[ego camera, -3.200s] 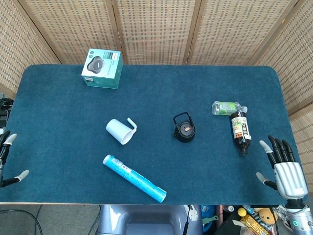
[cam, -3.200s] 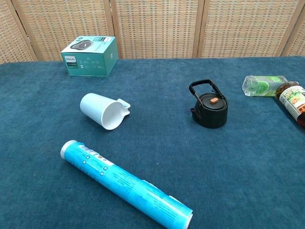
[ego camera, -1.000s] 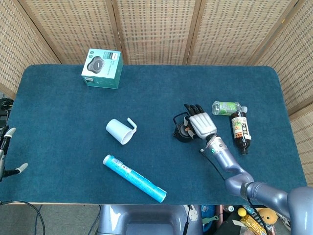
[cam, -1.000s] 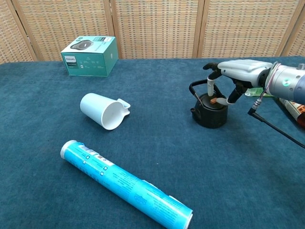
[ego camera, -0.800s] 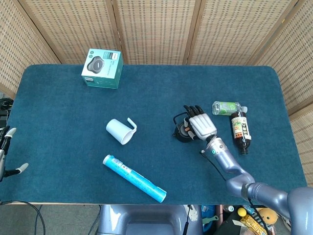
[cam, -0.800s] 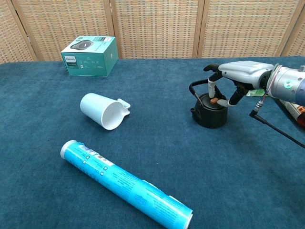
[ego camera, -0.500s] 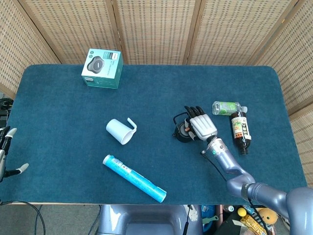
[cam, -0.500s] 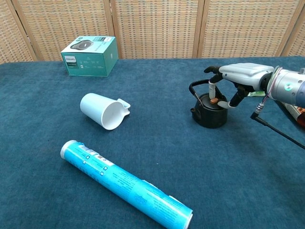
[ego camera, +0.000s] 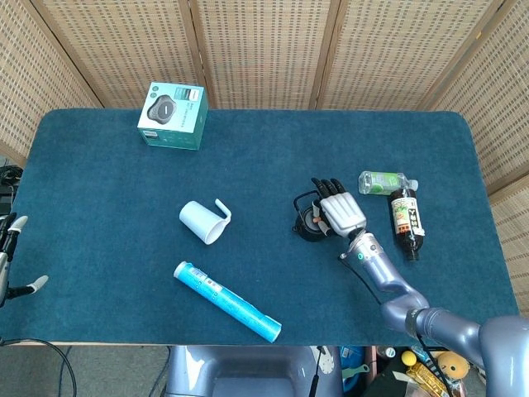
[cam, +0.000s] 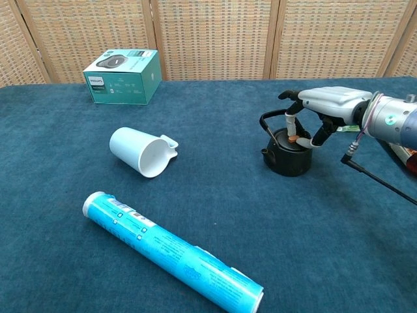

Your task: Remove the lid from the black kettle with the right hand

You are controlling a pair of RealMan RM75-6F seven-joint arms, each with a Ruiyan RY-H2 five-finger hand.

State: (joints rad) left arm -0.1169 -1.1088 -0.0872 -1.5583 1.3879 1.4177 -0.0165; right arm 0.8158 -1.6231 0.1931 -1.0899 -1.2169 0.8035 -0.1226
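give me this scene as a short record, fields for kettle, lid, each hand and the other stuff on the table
kettle: black kettle, upright on the blue table
lid: still on the kettle, orange knob on top
right hand: right hand over the kettle, fingertips at the knob; firm grip cannot be told
left hand: left hand at the table's left edge, fingers apart, holding nothing
other items: white cup on its side, blue tube, teal box, two bottles lying down

Bright, even light, soft faint shadows, both views sharp.
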